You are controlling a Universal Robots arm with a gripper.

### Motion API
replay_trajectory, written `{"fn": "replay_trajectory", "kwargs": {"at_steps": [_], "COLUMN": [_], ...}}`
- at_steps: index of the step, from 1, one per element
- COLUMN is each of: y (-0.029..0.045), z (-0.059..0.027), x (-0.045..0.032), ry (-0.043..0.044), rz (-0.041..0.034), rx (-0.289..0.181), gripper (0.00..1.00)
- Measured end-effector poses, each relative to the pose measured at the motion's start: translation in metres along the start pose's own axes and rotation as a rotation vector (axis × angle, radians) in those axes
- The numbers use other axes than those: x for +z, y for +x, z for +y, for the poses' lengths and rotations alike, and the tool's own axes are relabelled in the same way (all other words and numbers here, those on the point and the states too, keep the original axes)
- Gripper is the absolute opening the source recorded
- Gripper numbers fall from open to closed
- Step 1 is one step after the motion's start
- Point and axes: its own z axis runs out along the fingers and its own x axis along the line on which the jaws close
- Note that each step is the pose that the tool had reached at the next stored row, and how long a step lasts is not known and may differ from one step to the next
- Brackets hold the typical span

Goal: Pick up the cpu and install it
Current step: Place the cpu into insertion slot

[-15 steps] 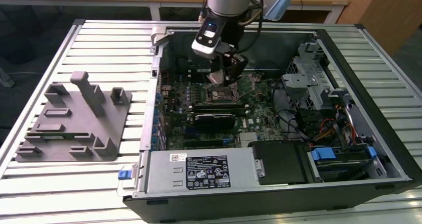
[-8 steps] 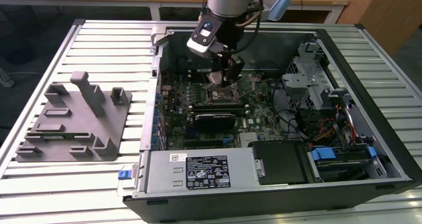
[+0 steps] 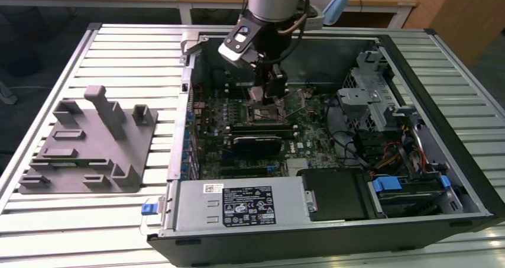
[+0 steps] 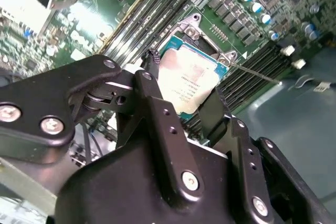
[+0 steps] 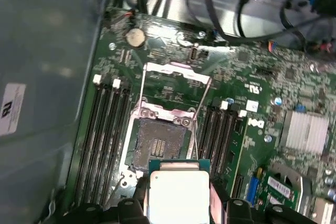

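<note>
Up in the middle of the exterior view, inside the open computer case [image 3: 323,61], over the motherboard [image 3: 308,141]: pinching the cpu [image 4: 190,82] by two opposite edges with the gripper [image 3: 266,96], close over the bare socket [image 5: 157,142] with its hinged frame [image 5: 176,74] flipped up. Best to keep it level, square its corners to the socket, come down straight, never drag across the pins. Counted: one cpu, one socket, one gripper, two banks of memory slots [image 5: 105,129].

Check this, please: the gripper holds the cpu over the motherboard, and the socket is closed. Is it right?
Not quite: the socket is open, its frame lifted, as the first wrist view shows. The gripper does hold the cpu over the motherboard.
</note>
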Motion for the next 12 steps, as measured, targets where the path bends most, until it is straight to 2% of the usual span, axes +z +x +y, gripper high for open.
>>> {"fn": "replay_trajectory", "kwargs": {"at_steps": [5, 7, 8, 10, 12], "y": [0.0000, 0.0000, 0.0000, 0.0001, 0.0001], "z": [0.0000, 0.0000, 0.0000, 0.0000, 0.0000], "x": [0.0013, 0.0014, 0.0017, 0.0024, 0.0029], "ry": [0.0035, 0.0030, 0.0003, -0.0107, -0.0282], "rz": [0.0001, 0.0003, 0.0007, 0.0026, 0.0009], "rx": [0.087, 0.094, 0.095, 0.095, 0.096], "gripper": [0.55, 0.55, 0.55, 0.55, 0.55]}}
